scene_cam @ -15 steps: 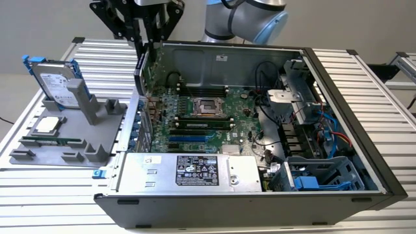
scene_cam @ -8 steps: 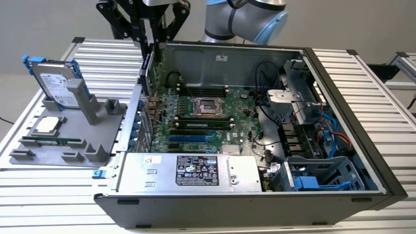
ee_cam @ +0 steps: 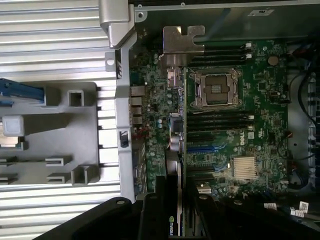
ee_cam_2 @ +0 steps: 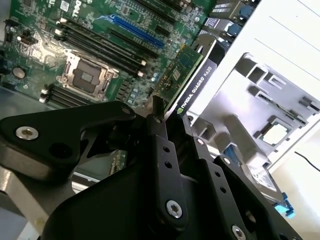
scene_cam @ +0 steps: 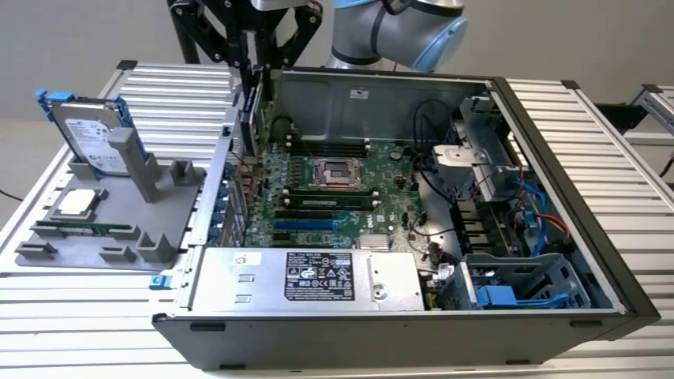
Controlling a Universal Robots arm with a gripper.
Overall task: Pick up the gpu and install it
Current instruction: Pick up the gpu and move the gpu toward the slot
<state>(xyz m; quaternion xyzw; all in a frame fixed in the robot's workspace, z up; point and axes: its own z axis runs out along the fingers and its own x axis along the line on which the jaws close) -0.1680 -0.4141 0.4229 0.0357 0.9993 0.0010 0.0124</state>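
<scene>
Gripped edge-on, the gpu [ee_cam_2: 182, 75], a green card with a black cooler and a silver end bracket [ee_cam: 182, 42], is held over the motherboard [ee_cam_2: 100, 45] along its expansion-slot edge, the black gripper [ee_cam_2: 170, 112] clamped tight on it, inside the open computer case [scene_cam: 368, 347] on the ribbed counter [scene_cam: 632, 158].

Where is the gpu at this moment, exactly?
In the second wrist view the gpu is clamped in the end effector, held above the motherboard inside the open case, near the edge that faces the grey tray.
</scene>
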